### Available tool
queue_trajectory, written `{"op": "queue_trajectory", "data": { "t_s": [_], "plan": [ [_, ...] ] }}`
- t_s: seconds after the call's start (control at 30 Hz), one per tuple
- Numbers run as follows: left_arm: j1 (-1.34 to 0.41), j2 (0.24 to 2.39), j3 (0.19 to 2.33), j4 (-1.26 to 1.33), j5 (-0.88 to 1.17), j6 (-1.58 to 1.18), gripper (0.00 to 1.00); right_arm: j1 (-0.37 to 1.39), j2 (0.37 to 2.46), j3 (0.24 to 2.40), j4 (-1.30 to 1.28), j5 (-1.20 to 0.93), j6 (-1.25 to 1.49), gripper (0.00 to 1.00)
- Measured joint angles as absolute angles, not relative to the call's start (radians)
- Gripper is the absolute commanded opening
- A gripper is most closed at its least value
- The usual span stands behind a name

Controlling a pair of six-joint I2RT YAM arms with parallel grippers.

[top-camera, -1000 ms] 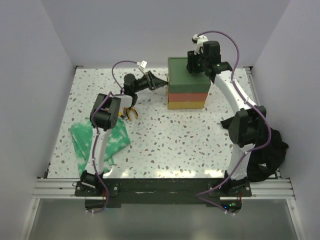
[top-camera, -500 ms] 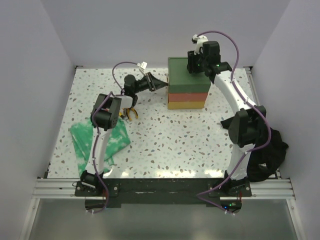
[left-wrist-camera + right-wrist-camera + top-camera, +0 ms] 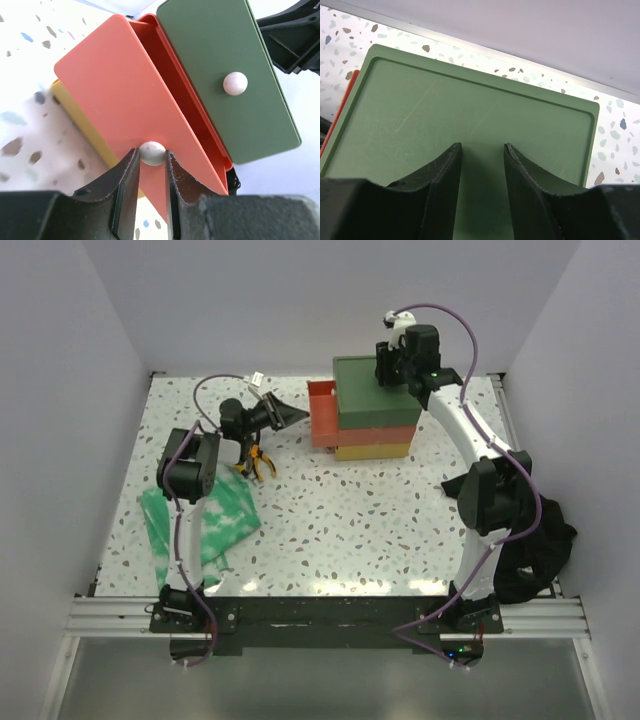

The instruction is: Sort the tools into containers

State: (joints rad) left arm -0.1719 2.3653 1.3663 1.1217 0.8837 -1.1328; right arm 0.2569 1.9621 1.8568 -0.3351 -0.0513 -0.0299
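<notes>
at the far side of the bench [image 3: 350, 520], the white round knob [image 3: 152, 151] of the red-orange drawer [image 3: 120, 95] is clamped by the left claw [image 3: 151, 155] to hold it open; the dark green top [image 3: 470, 105] is seemingly steadied by the parted right claw [image 3: 482, 147]. orange-handled pliers [image 3: 259, 462] are left nearby.

top: overhead, far | wrists: close on drawers [image 3: 375, 390] | shared: drawers

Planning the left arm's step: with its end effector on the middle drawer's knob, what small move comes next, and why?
Probably pull the red-orange drawer a little farther out. The left end effector pinches its white knob, and the opening looks narrow for the pliers on the table. The right end effector rests open on the green top, apparently bracing the stack.
</notes>
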Motion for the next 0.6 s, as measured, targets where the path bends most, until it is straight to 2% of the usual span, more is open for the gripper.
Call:
{"op": "queue_trajectory", "data": {
  "t_s": [0.2,0.3,0.33,0.53,0.6],
  "plan": [
    [-0.122,2.294,1.284,1.078,0.902,-1.07,0.08,0.241,1.952,1.826,-0.295,-0.056,-0.029,0.42],
    [-0.108,2.268,1.279,1.021,0.921,-1.011,0.23,0.228,1.947,1.813,-0.281,-0.067,-0.027,0.42],
    [-0.104,2.26,1.279,0.989,0.926,-0.987,0.31,0.224,1.947,1.811,-0.277,-0.07,-0.027,0.42],
    [-0.098,2.2,1.281,0.795,0.928,-0.849,0.52,0.212,1.947,1.81,-0.271,-0.082,-0.022,0.42],
    [-0.097,2.164,1.281,0.715,0.919,-0.797,0.55,0.211,1.947,1.81,-0.271,-0.088,-0.022,0.42]
  ]
}}
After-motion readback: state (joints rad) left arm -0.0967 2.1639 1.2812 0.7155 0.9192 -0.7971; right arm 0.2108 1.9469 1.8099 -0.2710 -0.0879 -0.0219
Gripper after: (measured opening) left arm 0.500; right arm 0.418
